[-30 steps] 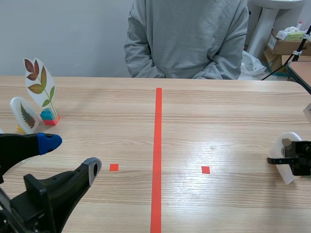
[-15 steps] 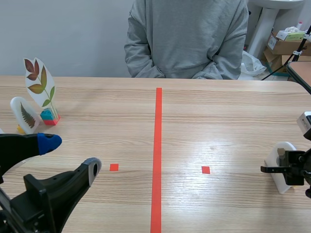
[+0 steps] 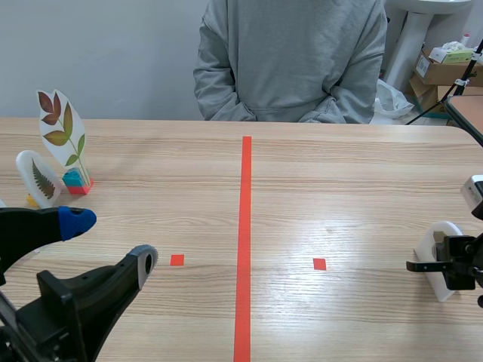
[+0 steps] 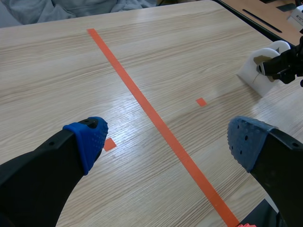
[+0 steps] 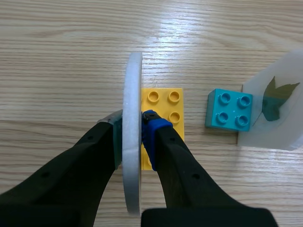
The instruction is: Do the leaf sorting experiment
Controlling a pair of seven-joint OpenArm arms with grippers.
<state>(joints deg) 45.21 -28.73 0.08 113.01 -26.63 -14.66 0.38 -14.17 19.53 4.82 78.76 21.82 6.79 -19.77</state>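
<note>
A lab-like test room: tape-marked wooden table [image 3: 339,188], plain grey wall [image 3: 98,53] at ten o'clock, cardboard boxes [image 3: 441,72] stacked at two o'clock.

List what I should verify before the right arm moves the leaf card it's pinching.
1. Right pincer shut on the held card: ok, pads press both faces.
2. Yellow brick fixed to that card: cannot tell.
3. Teal brick and green-leaf card apart from the right pincer: ok.
4. Left pincer open, holding nothing: ok.
5. Person has no hand on the table: ok.
</note>
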